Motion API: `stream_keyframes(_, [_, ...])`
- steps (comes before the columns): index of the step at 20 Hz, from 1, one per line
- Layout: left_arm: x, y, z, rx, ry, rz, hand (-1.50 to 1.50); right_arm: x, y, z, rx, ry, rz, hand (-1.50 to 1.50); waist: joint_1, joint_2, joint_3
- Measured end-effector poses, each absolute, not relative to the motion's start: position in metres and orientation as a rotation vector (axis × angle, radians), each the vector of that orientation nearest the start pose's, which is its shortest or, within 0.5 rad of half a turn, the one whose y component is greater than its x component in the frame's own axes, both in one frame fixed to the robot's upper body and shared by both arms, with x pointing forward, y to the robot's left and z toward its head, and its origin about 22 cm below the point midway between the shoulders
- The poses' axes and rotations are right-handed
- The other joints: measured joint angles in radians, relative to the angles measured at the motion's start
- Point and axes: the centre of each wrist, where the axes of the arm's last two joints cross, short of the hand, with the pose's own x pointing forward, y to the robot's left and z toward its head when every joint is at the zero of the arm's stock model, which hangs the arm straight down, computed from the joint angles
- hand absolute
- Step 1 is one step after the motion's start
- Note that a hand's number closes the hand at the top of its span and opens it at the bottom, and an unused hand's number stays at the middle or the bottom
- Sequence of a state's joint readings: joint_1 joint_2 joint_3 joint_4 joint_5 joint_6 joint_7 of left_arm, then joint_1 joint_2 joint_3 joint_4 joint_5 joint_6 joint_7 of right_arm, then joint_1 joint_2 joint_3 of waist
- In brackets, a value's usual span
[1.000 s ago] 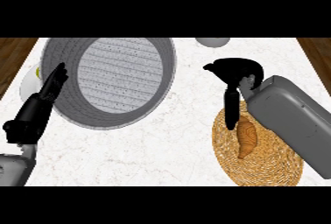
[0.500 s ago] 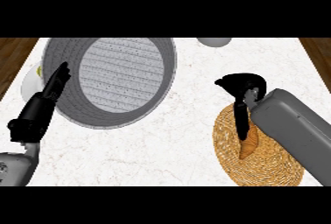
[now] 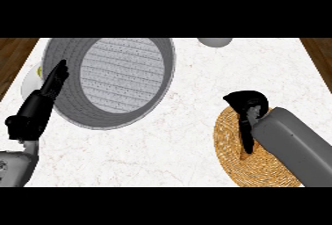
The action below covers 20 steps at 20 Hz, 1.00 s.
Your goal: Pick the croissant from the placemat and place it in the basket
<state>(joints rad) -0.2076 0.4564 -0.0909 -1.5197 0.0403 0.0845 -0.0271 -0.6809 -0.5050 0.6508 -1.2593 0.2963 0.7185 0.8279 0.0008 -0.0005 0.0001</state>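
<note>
White marble counter [image 3: 182,132]: right robot hand [image 3: 247,110] seemingly curled over the croissant [image 3: 247,154] on the placemat [image 3: 233,154].

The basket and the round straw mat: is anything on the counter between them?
No. In the head view, only bare white counter lies between the grey basket and the placemat.

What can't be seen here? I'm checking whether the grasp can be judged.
Head view:
- Croissant: only a sliver shows; right hand and forearm cover it, so the grip is unclear.
- Placemat: right part hidden by the forearm.
- Pale object: cut off at the top.
- Plate: mostly behind the basket and left hand.
</note>
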Motion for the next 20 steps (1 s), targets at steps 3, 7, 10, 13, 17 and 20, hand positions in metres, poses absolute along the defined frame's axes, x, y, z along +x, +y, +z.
stream_keyframes(3, [0.284, 0.291, 0.071, 0.302, -1.724, -0.369, 0.00, 0.343, -0.181, 0.080, -0.674, -0.454, 1.584, -1.50, 0.001, 0.000, 0.000])
stream_keyframes(7, [0.286, 0.289, 0.076, 0.299, -1.720, -0.373, 0.00, 0.346, -0.191, 0.077, -0.691, -0.459, 1.579, -1.50, 0.002, 0.000, 0.000])
stream_keyframes(10, [0.289, 0.296, 0.073, 0.306, -1.722, -0.370, 0.00, 0.342, -0.196, 0.064, -0.705, -0.476, 1.582, -1.50, 0.002, 0.001, 0.000])
stream_keyframes(13, [0.288, 0.300, 0.076, 0.301, -1.723, -0.375, 0.00, 0.340, -0.195, 0.057, -0.712, -0.488, 1.577, -1.50, 0.002, 0.001, 0.000])
stream_keyframes(17, [0.283, 0.295, 0.075, 0.303, -1.724, -0.380, 0.00, 0.335, -0.190, 0.047, -0.706, -0.498, 1.571, -1.50, 0.002, 0.000, 0.000])
stream_keyframes(20, [0.284, 0.297, 0.068, 0.297, -1.721, -0.374, 0.00, 0.333, -0.198, 0.043, -0.704, -0.505, 1.553, -1.50, 0.001, 0.000, 0.000])
